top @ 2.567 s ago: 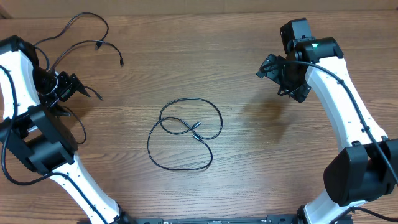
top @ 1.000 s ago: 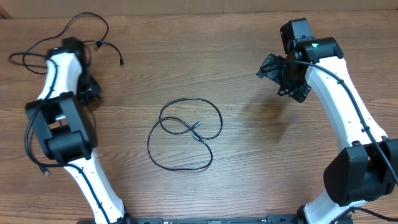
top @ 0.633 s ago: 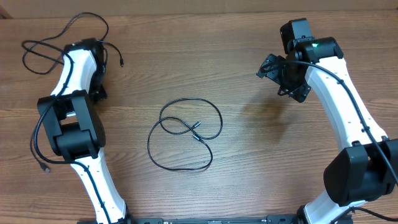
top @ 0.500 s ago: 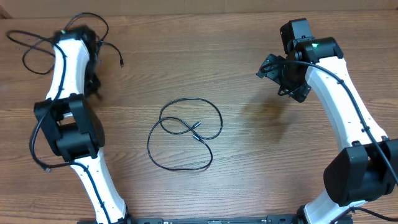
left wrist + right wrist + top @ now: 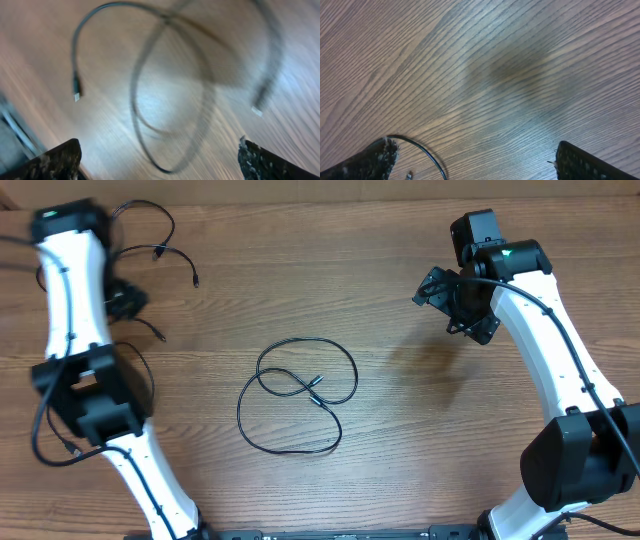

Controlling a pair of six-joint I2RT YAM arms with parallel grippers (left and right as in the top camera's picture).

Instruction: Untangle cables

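Note:
A black cable (image 5: 298,395) lies in loose crossing loops at the table's middle, one plug end inside the loop. More black cables (image 5: 160,252) lie tangled at the far left. My left gripper (image 5: 122,300) hangs over that tangle, open and empty. The left wrist view is blurred and shows curved cable strands (image 5: 150,100) with two plug ends below the open fingers (image 5: 159,150). My right gripper (image 5: 455,305) is open and empty at the far right, above bare wood. Its wrist view (image 5: 475,150) shows a short arc of cable (image 5: 422,149) by the left finger.
The wooden table (image 5: 400,430) ends at its far edge just behind the left tangle. A cable end (image 5: 158,334) points out to the right of the left arm.
My left arm has swung back and left over the tangle, and is blurred from motion. The strands by it shifted. The middle cable and my right arm have not moved.

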